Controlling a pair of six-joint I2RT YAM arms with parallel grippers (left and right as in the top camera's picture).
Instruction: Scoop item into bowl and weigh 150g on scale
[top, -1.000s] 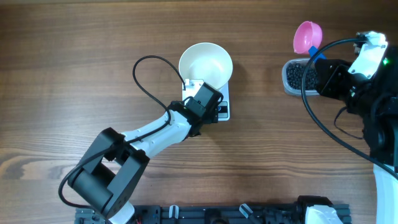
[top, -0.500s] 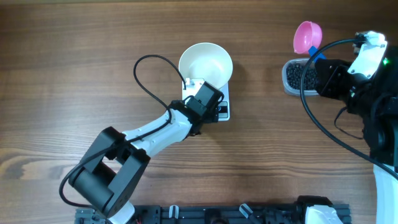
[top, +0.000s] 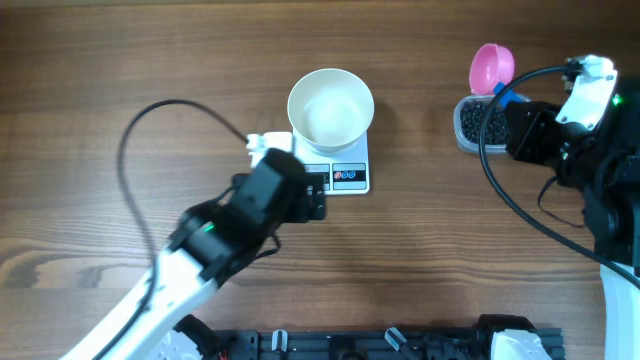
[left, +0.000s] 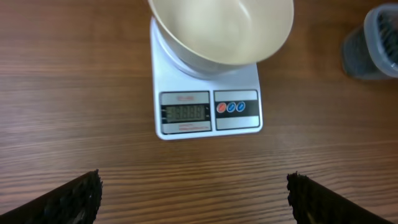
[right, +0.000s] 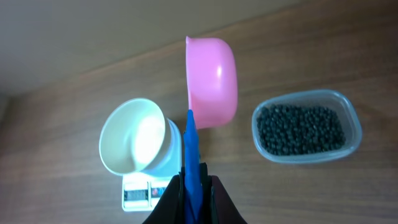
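The left arm has pulled back from the scale (top: 338, 176), so its display and buttons (covered a moment ago) now show. The left gripper (left: 198, 200) hangs over the bench (top: 120, 60) just in front of the scale, its fingers (left: 68, 198) spread wide apart and holding nothing. The white bowl (top: 330, 107) sits on the scale's platform, its inside plain white. The right gripper (right: 189, 196) is clamped on the blue handle of a pink scoop (right: 212, 81), which it holds in the air above the bench. The black beads (right: 301, 127) lie heaped in a clear tub (top: 462, 128), which stands on the bench well to the right of the bowl.
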